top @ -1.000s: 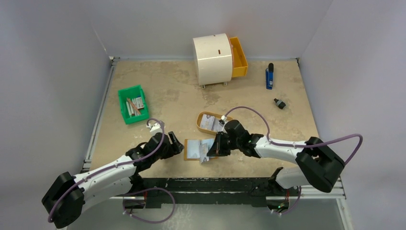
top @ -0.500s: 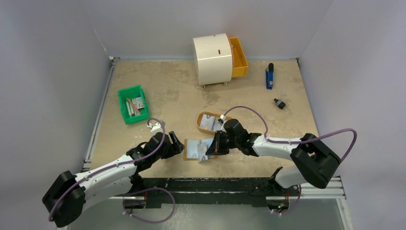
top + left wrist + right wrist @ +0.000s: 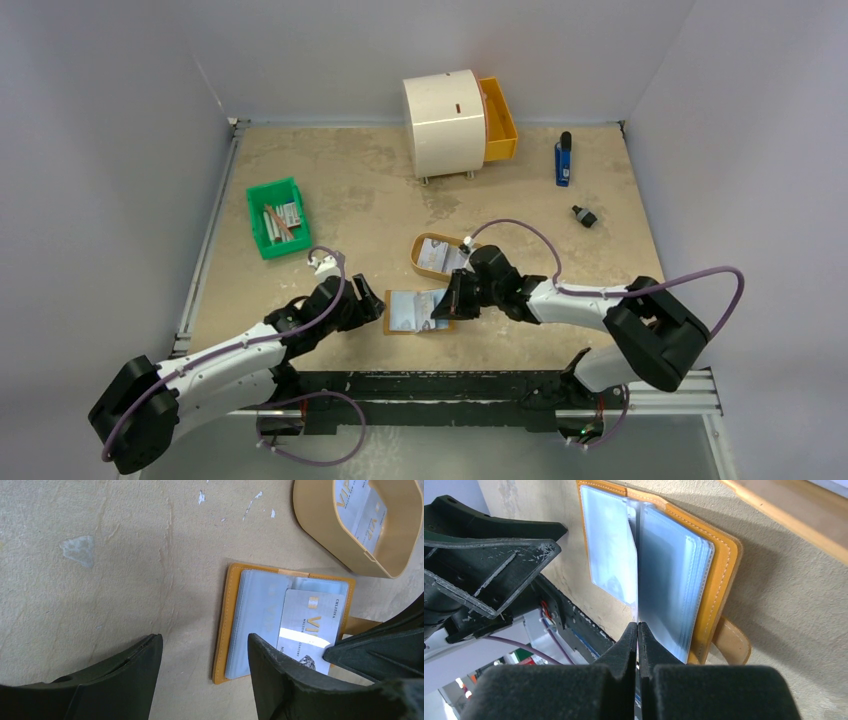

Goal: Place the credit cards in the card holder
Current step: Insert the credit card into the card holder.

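The card holder (image 3: 402, 313) lies open on the table, its clear sleeves facing up; it also shows in the left wrist view (image 3: 223, 630) and the right wrist view (image 3: 724, 575). My right gripper (image 3: 447, 308) (image 3: 638, 627) is shut on a credit card (image 3: 309, 630) with VIP print. It holds the card edge-on over the holder's sleeves. My left gripper (image 3: 378, 306) (image 3: 205, 641) is open, and its fingers are just left of the holder. Another credit card (image 3: 438, 252) (image 3: 367, 502) lies in the oval tan tray (image 3: 424, 268).
A green bin (image 3: 277, 217) of sticks stands at the left. A white cabinet (image 3: 443, 122) with an open orange drawer (image 3: 498, 120) stands at the back. A blue object (image 3: 563, 160) and a small black object (image 3: 584, 216) lie at the back right.
My right gripper has shifted slightly, and the card now lies further up over the open holder. The left arm has hardly moved.
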{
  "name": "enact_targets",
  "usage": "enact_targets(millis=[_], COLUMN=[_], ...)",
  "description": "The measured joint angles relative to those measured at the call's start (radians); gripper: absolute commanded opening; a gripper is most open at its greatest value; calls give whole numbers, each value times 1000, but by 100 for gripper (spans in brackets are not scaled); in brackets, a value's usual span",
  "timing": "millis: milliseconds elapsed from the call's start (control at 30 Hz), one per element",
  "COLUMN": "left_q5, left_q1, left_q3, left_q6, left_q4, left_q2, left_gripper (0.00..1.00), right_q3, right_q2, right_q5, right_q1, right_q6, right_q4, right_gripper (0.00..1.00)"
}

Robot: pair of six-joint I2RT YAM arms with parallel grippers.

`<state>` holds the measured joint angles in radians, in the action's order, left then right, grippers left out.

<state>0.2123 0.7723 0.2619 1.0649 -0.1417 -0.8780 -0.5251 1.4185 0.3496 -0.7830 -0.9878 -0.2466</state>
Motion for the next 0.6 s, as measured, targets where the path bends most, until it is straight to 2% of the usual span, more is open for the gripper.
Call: enact_targets(millis=[600], left_q5=[-6], left_q1=[0], left_q3=[0], left_q6=[2], left_q4=[18], left_q2=[-13], left_gripper=[61], right_q3=[-4], right_q2=[66], right_q5=[14], right_q1=[5], right_q6=[1], right_q4=[-60], right_gripper=[0])
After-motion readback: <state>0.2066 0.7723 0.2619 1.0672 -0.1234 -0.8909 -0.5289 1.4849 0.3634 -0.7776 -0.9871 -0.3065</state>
